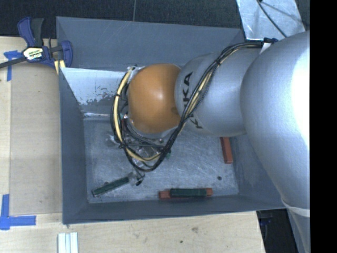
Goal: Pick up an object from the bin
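End effector (138, 176), open or closed I cannot tell, hangs beside thin dark stick (110, 186): likely light, stiff; best grasped mid-length.

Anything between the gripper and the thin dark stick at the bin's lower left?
Nothing visible. The gripper sits just by the right end of the stick; the long dark bar and the red block lie apart, off to the right.

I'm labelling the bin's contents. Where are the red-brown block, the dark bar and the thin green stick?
red-brown block (227, 151), camera view, middle of its face.
dark bar (185, 193), camera view, its dark middle.
thin green stick (110, 186), camera view, midway along it.
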Controlling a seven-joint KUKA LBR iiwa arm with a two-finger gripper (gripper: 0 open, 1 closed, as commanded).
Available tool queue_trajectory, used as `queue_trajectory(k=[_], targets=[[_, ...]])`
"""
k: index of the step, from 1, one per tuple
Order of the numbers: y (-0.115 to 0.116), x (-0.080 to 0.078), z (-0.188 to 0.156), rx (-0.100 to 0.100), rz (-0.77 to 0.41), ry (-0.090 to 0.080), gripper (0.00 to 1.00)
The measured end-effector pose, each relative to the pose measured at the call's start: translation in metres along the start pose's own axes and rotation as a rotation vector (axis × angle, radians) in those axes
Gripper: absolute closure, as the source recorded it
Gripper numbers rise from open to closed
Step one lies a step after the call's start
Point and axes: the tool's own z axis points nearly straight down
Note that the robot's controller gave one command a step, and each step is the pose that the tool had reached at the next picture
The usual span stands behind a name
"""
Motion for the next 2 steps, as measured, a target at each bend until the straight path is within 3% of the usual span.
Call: queue_trajectory(k=[1, 2], targets=[[0.0350, 0.0408, 0.0263, 0.002, -0.017, -0.008, 0.00], [0.0350, 0.0407, 0.0264, 0.001, -0.014, -0.008, 1.00]])
